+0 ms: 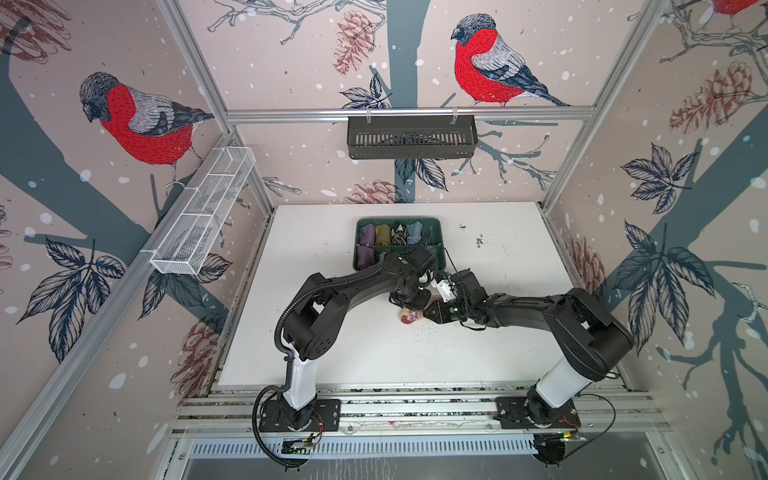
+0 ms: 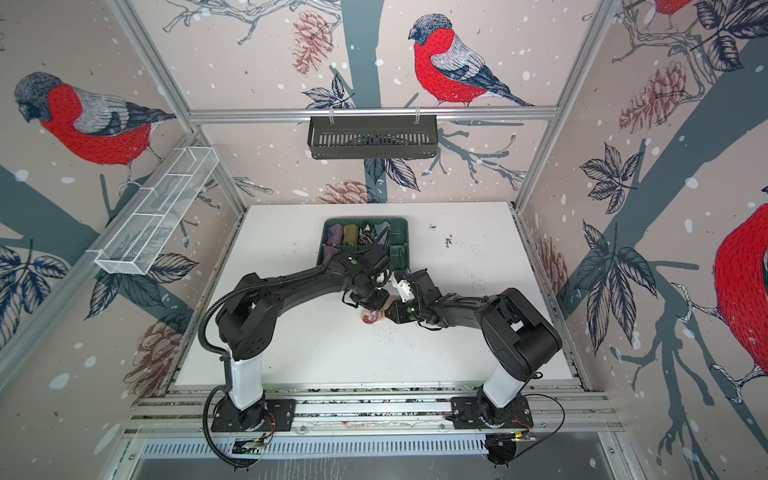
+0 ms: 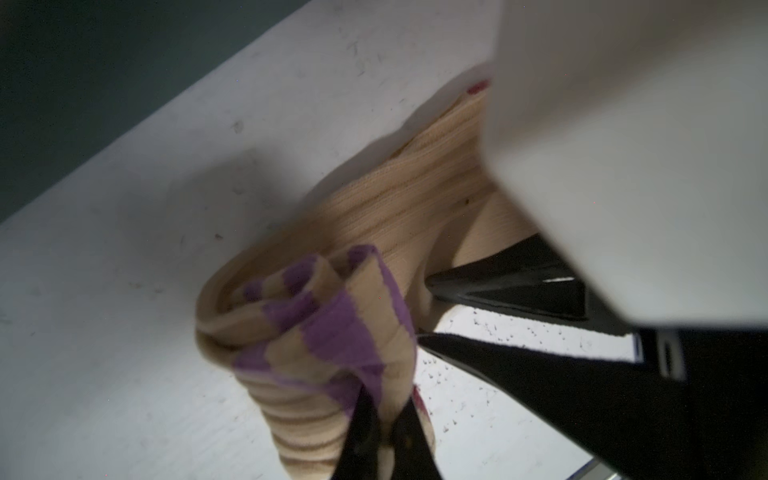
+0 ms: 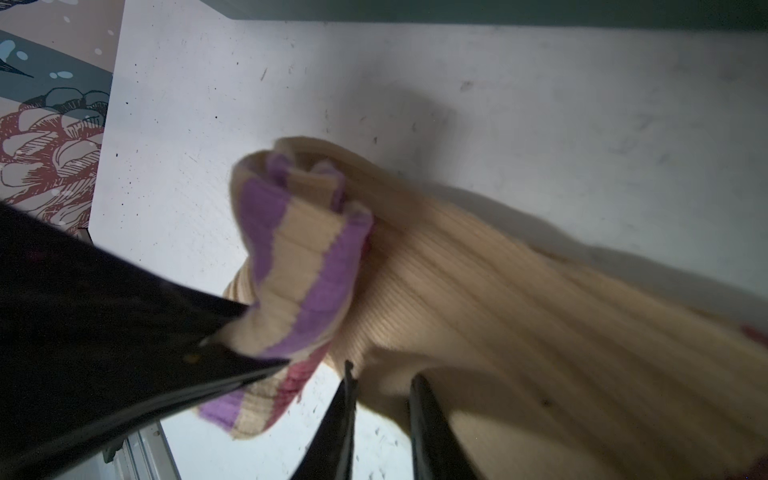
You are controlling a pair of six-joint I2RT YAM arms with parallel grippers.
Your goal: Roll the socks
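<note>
A tan ribbed sock (image 3: 374,208) with purple stripes and a dark red cuff edge lies partly rolled on the white table (image 1: 374,357). In both top views it is a small bundle (image 1: 409,319) (image 2: 371,318) under the two wrists at mid-table. My left gripper (image 3: 387,401) is shut on the striped rolled end, and the right wrist view shows it (image 4: 268,334) from the side. My right gripper (image 4: 381,372) pinches a fold of the sock's tan body (image 4: 498,291) right beside the roll. Its fingertips (image 3: 428,282) show in the left wrist view too.
A green divided tray (image 1: 399,219) (image 2: 365,219) sits just behind the grippers and holds purple, olive, black-white and light blue rolled bundles. A black basket (image 1: 411,137) hangs on the rear wall, a white mesh basket (image 1: 203,208) on the left wall. Dark specks dot the table.
</note>
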